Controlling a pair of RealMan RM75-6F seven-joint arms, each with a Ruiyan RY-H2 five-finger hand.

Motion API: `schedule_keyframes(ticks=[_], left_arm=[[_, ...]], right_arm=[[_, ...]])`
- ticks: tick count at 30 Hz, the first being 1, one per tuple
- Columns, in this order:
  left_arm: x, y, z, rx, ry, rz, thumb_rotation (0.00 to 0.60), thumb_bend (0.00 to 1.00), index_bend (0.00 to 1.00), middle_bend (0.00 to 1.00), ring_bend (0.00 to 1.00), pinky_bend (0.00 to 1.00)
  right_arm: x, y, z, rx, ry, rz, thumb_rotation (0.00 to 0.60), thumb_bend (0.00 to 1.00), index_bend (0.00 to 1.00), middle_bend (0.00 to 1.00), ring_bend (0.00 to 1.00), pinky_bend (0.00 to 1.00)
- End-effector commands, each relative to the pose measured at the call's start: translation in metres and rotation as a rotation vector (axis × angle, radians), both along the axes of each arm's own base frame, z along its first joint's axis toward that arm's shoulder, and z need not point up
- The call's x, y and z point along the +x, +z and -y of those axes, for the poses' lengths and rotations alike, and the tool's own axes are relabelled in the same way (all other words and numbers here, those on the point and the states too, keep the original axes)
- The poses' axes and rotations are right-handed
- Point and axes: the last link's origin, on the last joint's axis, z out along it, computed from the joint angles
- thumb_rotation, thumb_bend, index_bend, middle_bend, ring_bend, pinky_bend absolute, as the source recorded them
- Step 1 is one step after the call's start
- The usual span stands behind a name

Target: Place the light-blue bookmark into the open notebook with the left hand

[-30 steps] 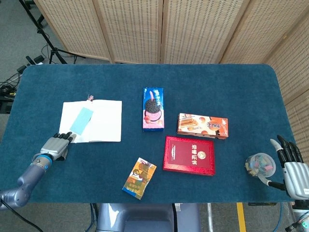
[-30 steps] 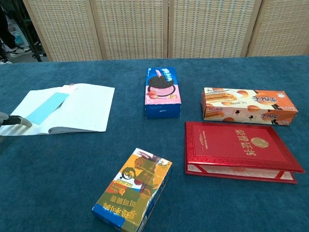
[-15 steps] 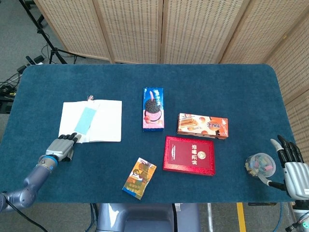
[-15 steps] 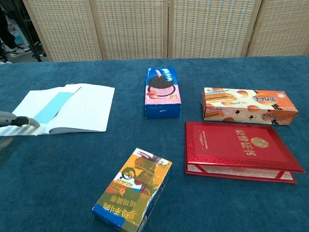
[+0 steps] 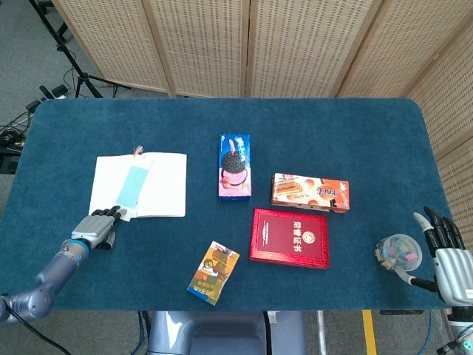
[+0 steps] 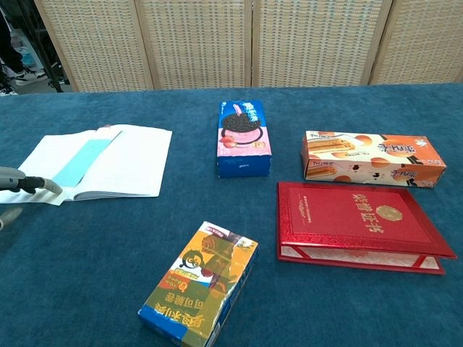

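The light-blue bookmark [image 5: 134,184] is a slim, flat, pale strip with a small pinkish tassel at its far end (the tassel shows only in the head view). It lies on the open notebook [image 5: 160,185], near the gutter between the white pages, just beyond the left hand [image 5: 97,228]. Its long axis runs away from that hand toward the far table edge, leaning slightly right, with the tassel end pointing away and the plain end nearest the fingertips.

The left hand rests low at the notebook's near left corner, fingers extended together toward the page edge, holding nothing; whether the fingertips touch the paper I cannot tell. In the chest view only its fingertips [image 6: 32,183] show at the frame edge.

The right hand [image 5: 446,255] is well apart, fingers spread and empty, just beside a small clear container [image 5: 399,252].
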Motion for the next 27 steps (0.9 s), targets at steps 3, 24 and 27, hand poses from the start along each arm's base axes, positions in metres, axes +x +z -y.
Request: schedule_keyframes(ticks=[3, 24, 27], left_arm=[[0.002, -0.001, -0.002, 0.023, 0.008, 0.011, 0.6, 0.73, 0.0, 0.0, 0.0, 0.0], [0.012, 0.001, -0.005, 0.069, 0.014, 0.06, 0.6, 0.72, 0.0, 0.0, 0.0, 0.0], [0.016, 0.011, -0.005, 0.085, -0.004, 0.076, 0.6, 0.71, 0.0, 0.0, 0.0, 0.0]], right_arm=[[0.0, 0.001, 0.0, -0.002, -0.002, 0.002, 0.6, 0.0, 0.0, 0.0, 0.0, 0.0], [0.0, 0.001, -0.001, -0.002, 0.002, 0.001, 0.6, 0.0, 0.0, 0.0, 0.0, 0.0], [-0.001, 0.002, 0.0, -0.005, 0.001, 0.002, 0.6, 0.0, 0.0, 0.0, 0.0, 0.0]])
